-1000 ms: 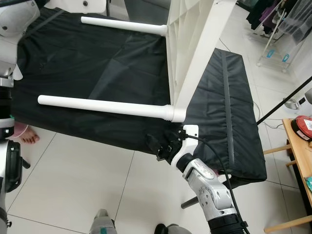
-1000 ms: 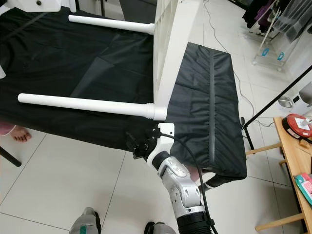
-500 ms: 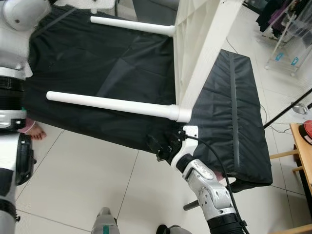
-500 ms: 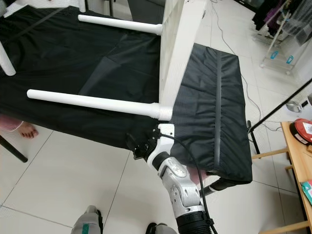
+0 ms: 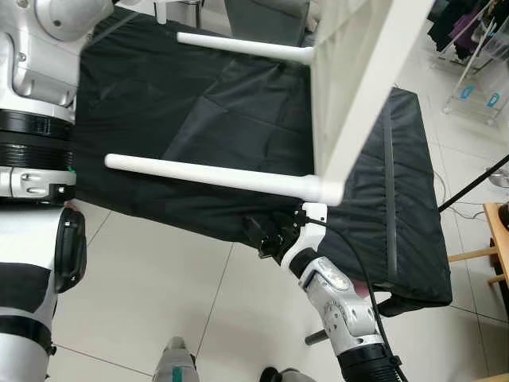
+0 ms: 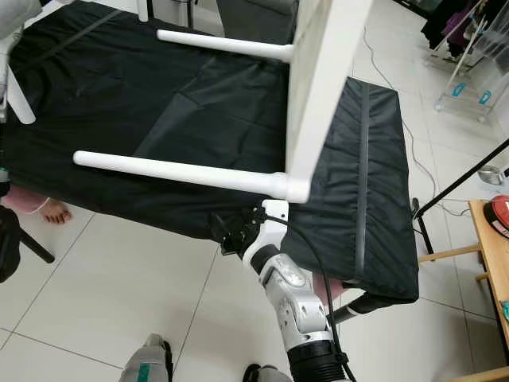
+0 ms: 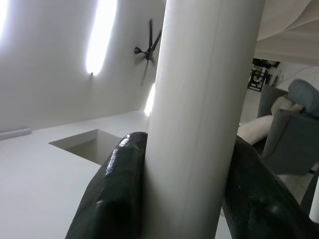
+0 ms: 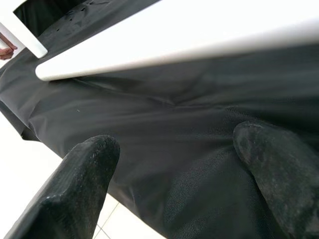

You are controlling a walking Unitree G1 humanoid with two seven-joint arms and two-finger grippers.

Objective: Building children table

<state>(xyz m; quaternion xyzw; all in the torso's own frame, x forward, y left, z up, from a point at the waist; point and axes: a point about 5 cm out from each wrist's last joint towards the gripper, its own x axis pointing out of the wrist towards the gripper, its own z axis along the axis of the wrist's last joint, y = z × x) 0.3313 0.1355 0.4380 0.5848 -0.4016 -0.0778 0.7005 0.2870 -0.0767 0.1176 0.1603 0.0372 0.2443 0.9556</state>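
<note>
The white children's table (image 5: 350, 87) is standing on its edge over a black-draped surface (image 6: 199, 103), two legs (image 5: 211, 173) sticking out sideways. I am clamping my left end effector (image 7: 184, 199) around another white leg. My right end effector (image 8: 179, 174), fingers spread apart, is hovering under the near corner. Next, I judge, comes steadying the tabletop.

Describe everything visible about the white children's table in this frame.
The table is white, plastic-looking, tipped on its side above a black cloth. Its top stands on edge with a ribbed underside. Two round legs stick out sideways toward the robot's left. The left gripper is clamped around a white leg. The right gripper is open just below the near leg, not touching it.
</note>
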